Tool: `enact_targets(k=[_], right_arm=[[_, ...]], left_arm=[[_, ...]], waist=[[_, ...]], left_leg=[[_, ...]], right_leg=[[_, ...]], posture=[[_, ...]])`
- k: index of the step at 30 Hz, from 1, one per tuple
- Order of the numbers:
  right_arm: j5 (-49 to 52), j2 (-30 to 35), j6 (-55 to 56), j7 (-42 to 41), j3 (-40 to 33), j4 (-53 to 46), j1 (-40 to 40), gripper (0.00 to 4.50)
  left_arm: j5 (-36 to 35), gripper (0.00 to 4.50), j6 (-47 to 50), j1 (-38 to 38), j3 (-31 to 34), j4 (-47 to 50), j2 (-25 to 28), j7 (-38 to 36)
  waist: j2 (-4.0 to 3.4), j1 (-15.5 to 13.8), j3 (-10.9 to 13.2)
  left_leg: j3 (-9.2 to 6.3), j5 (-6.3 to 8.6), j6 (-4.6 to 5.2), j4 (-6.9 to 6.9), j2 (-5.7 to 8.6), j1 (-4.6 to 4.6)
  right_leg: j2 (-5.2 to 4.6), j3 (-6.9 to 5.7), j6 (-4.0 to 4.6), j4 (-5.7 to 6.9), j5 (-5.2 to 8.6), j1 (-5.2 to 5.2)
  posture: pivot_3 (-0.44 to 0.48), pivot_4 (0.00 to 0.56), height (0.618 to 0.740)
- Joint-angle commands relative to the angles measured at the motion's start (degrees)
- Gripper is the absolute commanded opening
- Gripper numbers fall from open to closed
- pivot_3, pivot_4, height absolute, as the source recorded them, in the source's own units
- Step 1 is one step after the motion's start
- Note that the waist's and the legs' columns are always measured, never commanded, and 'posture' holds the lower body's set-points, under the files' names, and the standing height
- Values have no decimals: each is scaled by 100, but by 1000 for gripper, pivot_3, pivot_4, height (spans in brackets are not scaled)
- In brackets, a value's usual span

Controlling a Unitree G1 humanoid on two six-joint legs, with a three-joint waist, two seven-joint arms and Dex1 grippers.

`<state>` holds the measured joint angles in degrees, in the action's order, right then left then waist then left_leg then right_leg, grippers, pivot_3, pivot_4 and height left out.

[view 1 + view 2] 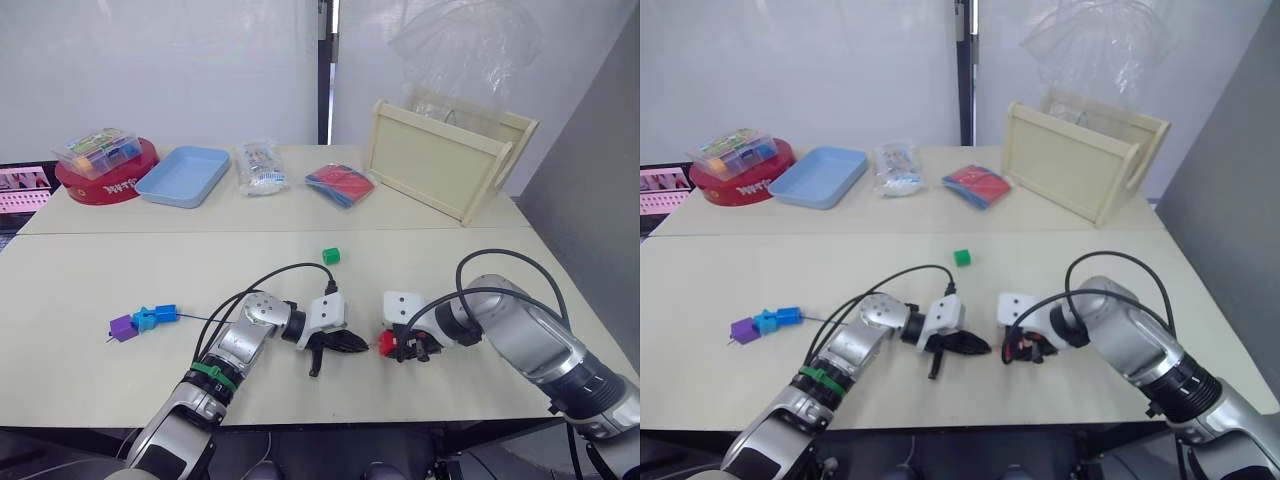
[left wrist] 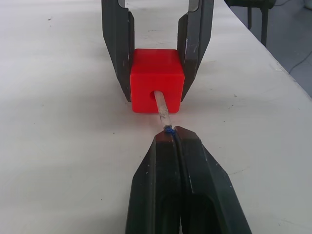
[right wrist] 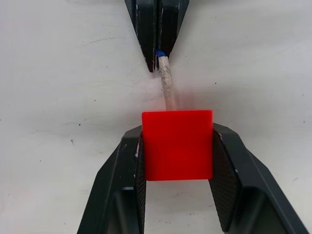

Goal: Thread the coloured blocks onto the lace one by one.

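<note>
Head view: I see both grippers meeting low over the near middle of the table [image 1: 90, 270]. The left gripper [image 1: 352, 343] pinches the lace [image 1: 200, 319], which trails left to three threaded blocks: the purple block [image 1: 122, 327], light blue block [image 1: 146, 319] and dark blue block [image 1: 166, 313], touching in a row. The right gripper [image 1: 392, 345] clamps the red block [image 1: 386, 343]. The green block [image 1: 331, 255] sits alone, farther back.

Left wrist view: own fingers [image 2: 161, 165] are pressed together on the lace just behind its pale tip [image 2: 161, 108] (tip end already inside the red block's hole).

Right wrist view: own fingers [image 3: 129, 165] grip opposite faces of the red block; the tip meets its far face.
</note>
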<state>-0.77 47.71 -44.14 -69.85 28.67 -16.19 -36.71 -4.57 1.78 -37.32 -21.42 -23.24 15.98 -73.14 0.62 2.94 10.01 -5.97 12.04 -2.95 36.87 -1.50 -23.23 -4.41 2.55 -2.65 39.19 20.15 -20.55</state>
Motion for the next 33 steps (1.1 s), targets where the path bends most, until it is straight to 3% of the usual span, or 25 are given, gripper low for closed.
enact_targets(k=[1, 7, 14, 20, 28, 30, 33], right_arm=[[20, -358, -107, 123, 175, -66, -91, 1175], [-3, -844, -308, 236, 284, -28, -284, 1175], [-39, -913, -339, 265, 357, -20, -256, 1175], [-52, -877, -301, 255, 355, 2, -227, 1175], [-21, -788, -242, 239, 235, 21, -208, 1175], [60, -725, -281, 194, 120, 9, -219, 2224], [163, -550, -264, 168, -57, -56, -192, 3275]], left_arm=[[-72, 0, -1, -12, -22, 231, -70, -21], [-45, 0, 177, 29, -49, 308, -32, -9], [-83, 0, 393, 66, 33, 407, 70, 86], [-464, 1837, 1056, 94, 202, 873, 345, -240], [-539, 4434, 1095, 156, 341, 1104, 625, -150], [-562, 4500, 1047, 156, 354, 1080, 607, -118], [-587, 4500, 965, 146, 365, 1016, 543, -85]], waist=[[0, 29, 0], [0, 112, -1], [1, 116, -1], [1, 116, -1], [1, 97, -1], [1, 88, -1], [1, 53, 0]], left_leg=[[0, 0, 0, 0, -1, 2], [-1, 0, 0, -2, -8, 7], [-1, 0, 1, -2, -12, 22], [-1, 1, 1, -3, -13, 22], [0, 0, 0, -3, -12, 18], [-1, 0, 0, -3, -12, 16], [0, 0, 0, -2, -9, 7]], right_leg=[[1, 0, 0, 1, 0, 1], [6, -1, 0, 5, 0, 4], [10, 1, 0, 6, 0, 17], [10, 1, 0, 7, 0, 17], [7, 0, 0, 4, 0, 17], [7, -1, 0, 4, 0, 16], [4, -3, 0, 0, 0, 12]], posture=[[0, 150, 740], [0, 150, 740], [0, 150, 740], [0, 150, 740], [0, 150, 740], [0, 150, 740], [0, 150, 740]])
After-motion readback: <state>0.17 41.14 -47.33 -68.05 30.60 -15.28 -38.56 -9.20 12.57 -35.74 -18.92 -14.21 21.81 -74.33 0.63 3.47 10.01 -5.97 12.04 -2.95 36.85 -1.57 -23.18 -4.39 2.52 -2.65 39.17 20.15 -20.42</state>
